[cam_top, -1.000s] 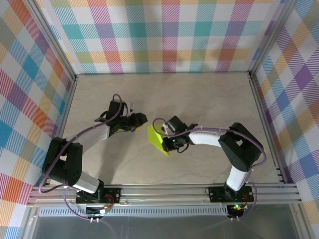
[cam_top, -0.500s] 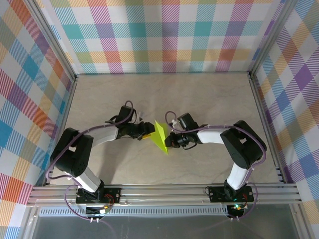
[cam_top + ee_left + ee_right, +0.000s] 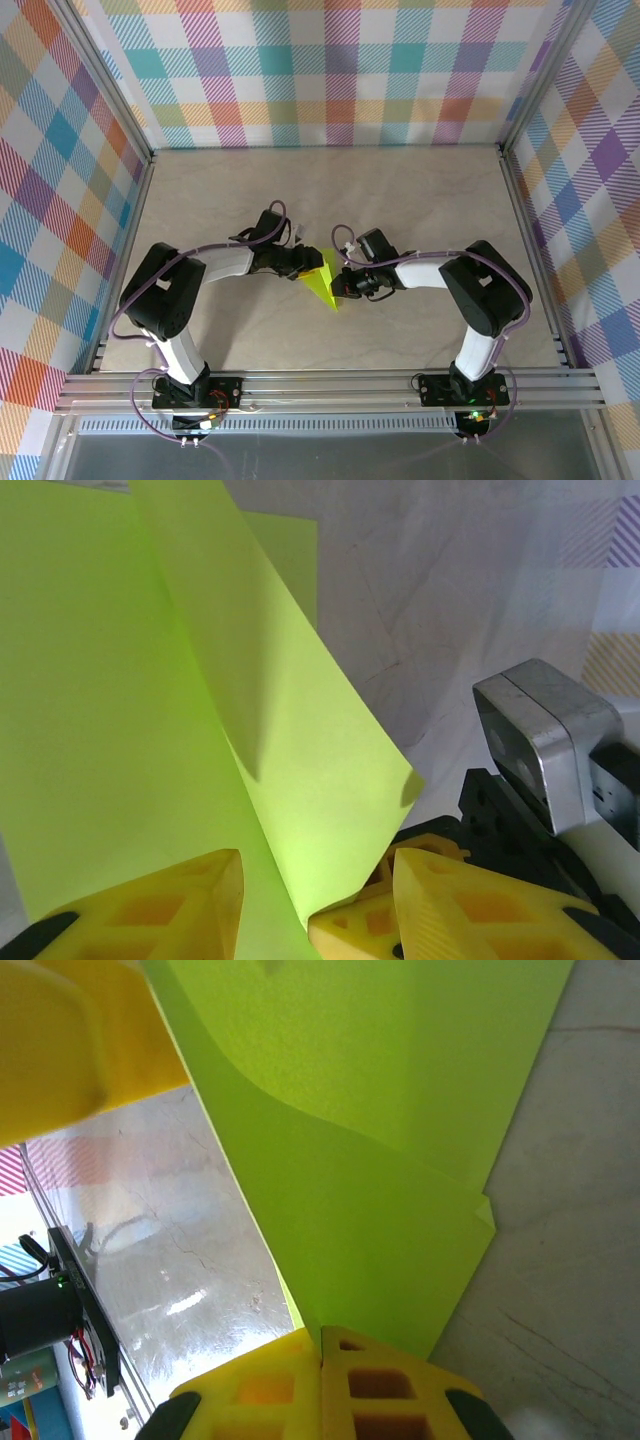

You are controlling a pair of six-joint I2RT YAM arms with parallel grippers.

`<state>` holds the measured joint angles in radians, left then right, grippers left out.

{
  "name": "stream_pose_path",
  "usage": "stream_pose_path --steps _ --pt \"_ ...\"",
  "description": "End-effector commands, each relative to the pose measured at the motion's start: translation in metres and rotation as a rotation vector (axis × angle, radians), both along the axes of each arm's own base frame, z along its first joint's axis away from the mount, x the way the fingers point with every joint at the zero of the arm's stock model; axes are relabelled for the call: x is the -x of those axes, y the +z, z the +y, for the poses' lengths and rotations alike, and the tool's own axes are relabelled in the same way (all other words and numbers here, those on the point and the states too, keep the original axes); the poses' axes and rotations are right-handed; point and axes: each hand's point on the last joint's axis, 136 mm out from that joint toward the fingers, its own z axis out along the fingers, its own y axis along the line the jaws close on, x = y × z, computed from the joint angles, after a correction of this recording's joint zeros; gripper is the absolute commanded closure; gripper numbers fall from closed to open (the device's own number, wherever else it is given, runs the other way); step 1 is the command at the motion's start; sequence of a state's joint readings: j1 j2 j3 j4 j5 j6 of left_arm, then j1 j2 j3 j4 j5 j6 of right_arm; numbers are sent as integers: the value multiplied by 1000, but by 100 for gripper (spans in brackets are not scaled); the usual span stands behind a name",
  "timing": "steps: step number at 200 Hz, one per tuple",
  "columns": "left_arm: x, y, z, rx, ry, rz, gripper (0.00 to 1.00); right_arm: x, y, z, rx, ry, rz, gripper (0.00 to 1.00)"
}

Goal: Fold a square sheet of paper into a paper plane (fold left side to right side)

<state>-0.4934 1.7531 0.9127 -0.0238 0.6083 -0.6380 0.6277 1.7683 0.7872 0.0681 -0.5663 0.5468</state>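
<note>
the square sheet of paper (image 3: 323, 290) stands tilted over the middle of the worktop (image 3: 420, 200), between the arms. right end effector (image 3: 322, 1345): fingers together, clamped on an edge of the sheet. left end effector (image 3: 315, 880): fingers apart, sheet standing in the gap. judged progress: layers overlap, but there is no dart shape yet and the left-to-right fold is not pressed flat. room: bare worktop all round, walls well apart; the end effectors sit just beside each other.

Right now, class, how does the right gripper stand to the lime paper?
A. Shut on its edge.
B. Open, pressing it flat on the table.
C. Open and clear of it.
A: in the right wrist view the right gripper has its yellow fingers closed together, pinching the square sheet of paper.
</note>
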Motion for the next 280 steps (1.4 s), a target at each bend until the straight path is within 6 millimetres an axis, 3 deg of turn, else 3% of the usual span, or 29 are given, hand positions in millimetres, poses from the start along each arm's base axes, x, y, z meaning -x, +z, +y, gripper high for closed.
stream_pose_path --steps 1,157,228,280 --pt "-3 -2 -6 -10 -10 -7 56 3 -4 -1 -12 3 27 97" --pt "-5 -32 -1 -118 -25 45 55 3 -4 3 -24 19 30 92" --pt "-1 -38 1 -153 -37 52 55 -6 21 6 -74 11 -4 74" --pt "-1 -37 0 -148 -37 45 55 -16 36 -8 -121 -28 -5 58"
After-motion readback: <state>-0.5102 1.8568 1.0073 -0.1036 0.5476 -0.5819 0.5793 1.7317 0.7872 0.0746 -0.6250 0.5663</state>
